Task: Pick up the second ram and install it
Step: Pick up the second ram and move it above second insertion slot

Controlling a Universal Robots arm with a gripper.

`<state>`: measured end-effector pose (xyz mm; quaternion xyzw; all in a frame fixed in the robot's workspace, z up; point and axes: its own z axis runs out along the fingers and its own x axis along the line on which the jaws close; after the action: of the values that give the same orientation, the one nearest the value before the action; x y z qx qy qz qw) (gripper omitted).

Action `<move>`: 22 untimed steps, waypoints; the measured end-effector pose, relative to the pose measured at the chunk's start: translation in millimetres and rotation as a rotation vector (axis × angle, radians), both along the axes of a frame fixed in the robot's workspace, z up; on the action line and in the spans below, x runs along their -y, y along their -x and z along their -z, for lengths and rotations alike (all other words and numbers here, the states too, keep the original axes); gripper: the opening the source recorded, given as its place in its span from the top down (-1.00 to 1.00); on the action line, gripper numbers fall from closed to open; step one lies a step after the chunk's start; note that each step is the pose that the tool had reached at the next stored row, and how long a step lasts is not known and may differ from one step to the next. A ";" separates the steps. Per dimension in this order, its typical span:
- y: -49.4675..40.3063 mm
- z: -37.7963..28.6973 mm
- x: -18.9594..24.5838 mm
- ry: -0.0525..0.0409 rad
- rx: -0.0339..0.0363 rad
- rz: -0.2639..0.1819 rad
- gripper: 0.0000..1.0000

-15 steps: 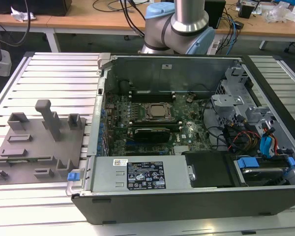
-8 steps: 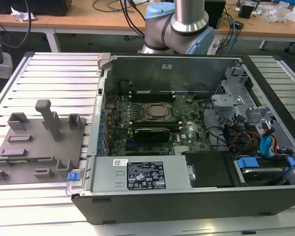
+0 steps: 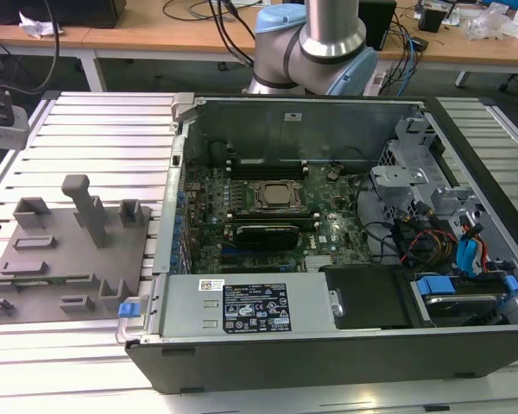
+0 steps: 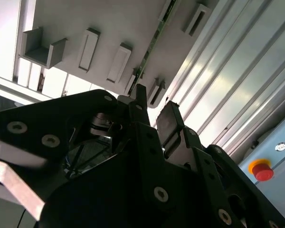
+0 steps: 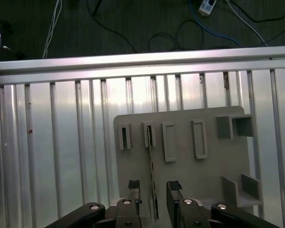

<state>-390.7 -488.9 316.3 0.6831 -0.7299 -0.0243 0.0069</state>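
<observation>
Two fingers (image 5: pixel 173 186) of the gripper (image 5: pixel 154 187) stand parted and empty above the second ram (image 5: pixel 151 161), upright on edge in the grey holder plate (image 5: pixel 209 183) on the ribbed aluminium table (image 5: pixel 61 142); a sound grasp needs it centred and its flat faces met squarely.

Green second ram (image 4: pixel 154 40), grey fixture plate (image 5: pixel 204 180), black pincer (image 5: pixel 154 186), silver ribbed table (image 5: pixel 61 142).

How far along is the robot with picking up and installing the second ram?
Done: the open gripper is lined up above the second ram, which stands on edge in the grey fixture. In hand: nothing gripped yet. Left: the stick is not lifted, nor seated on the motherboard inside the case.
</observation>
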 end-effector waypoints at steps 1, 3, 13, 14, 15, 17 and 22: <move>0.0 1.5 0.0 0.0000 0.0000 0.000 0.28; 0.0 4.0 0.0 0.0000 0.0001 0.000 0.28; 0.0 12.5 0.0 0.0000 0.0000 0.000 0.28; 0.0 13.5 0.0 0.0000 0.0001 0.000 0.28; 0.0 14.7 0.0 0.0000 0.0001 0.000 0.28; 0.0 16.1 0.0 0.0000 0.0001 0.000 0.28; 0.0 22.6 0.0 0.0000 0.0000 0.000 0.28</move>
<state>-390.7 -488.9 293.7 0.6831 -0.7299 -0.0243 0.0069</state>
